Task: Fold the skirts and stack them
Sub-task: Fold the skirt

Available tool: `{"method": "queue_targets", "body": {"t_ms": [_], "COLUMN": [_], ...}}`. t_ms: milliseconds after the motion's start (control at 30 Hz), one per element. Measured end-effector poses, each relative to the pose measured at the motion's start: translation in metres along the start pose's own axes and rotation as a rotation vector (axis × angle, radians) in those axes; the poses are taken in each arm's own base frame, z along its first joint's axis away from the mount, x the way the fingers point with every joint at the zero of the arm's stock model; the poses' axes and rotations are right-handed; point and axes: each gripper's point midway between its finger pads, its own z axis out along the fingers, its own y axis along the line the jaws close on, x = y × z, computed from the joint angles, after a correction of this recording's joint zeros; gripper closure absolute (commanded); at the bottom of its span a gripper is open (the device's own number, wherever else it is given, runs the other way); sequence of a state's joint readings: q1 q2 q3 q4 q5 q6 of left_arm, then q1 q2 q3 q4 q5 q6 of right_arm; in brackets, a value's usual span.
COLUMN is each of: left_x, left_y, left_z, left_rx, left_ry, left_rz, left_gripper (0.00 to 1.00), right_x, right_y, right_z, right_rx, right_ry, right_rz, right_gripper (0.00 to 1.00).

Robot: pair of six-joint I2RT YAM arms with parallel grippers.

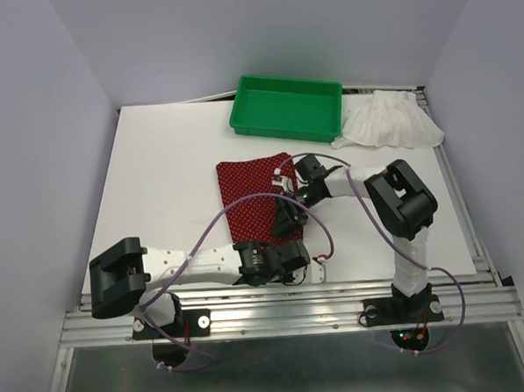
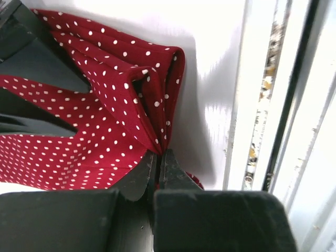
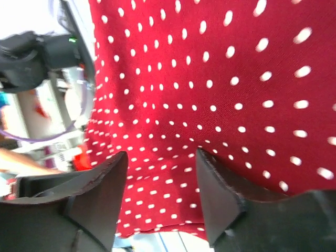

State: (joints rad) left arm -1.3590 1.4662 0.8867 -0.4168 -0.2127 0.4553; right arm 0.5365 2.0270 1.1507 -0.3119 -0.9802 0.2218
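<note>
White skirt (image 1: 394,120) beside green tray (image 1: 280,129), seemingly touching

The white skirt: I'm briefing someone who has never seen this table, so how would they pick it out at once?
Start at the white table and go to its far right corner. There, just right of the green tray, lies the white skirt, a ruffled, pleated heap of cloth. Unlike the red skirt in the middle, it is plain, without dots.

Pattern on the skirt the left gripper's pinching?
Dark red skirt with small white dots; clearest in the left wrist view.
</note>
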Motion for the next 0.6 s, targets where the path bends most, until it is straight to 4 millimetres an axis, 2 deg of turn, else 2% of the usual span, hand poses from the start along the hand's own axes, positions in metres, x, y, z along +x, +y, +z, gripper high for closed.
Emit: {"method": "queue_targets", "body": {"t_ms": [67,133,200,300,433,533,600], "left_x": [-0.006,-0.010,-0.012,-0.010,-0.009,-0.015,-0.025], "left_y": [0.000,-0.004,-0.011,-0.021,-0.033,-0.035,-0.034], "left_z": [-0.007,-0.013,-0.015,-0.017,-0.022,-0.029,-0.037], "left_rx": [0.020,0.053,0.093,0.150,0.221,0.257,0.278], "left_ry": [-0.023,-0.041,-0.050,-0.047,-0.048,-0.061,-0.085], "left_rz": [-0.005,-0.005,-0.003,0.002,0.006,0.010,0.022], "left_gripper": [1.00,1.00,1.00,1.00,1.00,1.00,1.00], "right_x": [-0.006,-0.024,-0.048,-0.099,-0.149,-0.165,-0.166], "right_y": [0.004,0.010,0.014,0.023,0.018,-0.003,-0.023], "right_z": [-0.006,-0.013,-0.024,-0.054,-0.076,-0.065,-0.049], "right_rx": [0.030,0.068,0.088,0.115,0.148,0.156,0.170], "right_ry": [-0.012,-0.051,-0.101,-0.223,-0.317,-0.312,-0.288], "right_rz": [-0.013,-0.050,-0.083,-0.155,-0.219,-0.213,-0.189], "right_gripper": [0.32,0.32,0.33,0.33,0.34,0.34,0.36]}}
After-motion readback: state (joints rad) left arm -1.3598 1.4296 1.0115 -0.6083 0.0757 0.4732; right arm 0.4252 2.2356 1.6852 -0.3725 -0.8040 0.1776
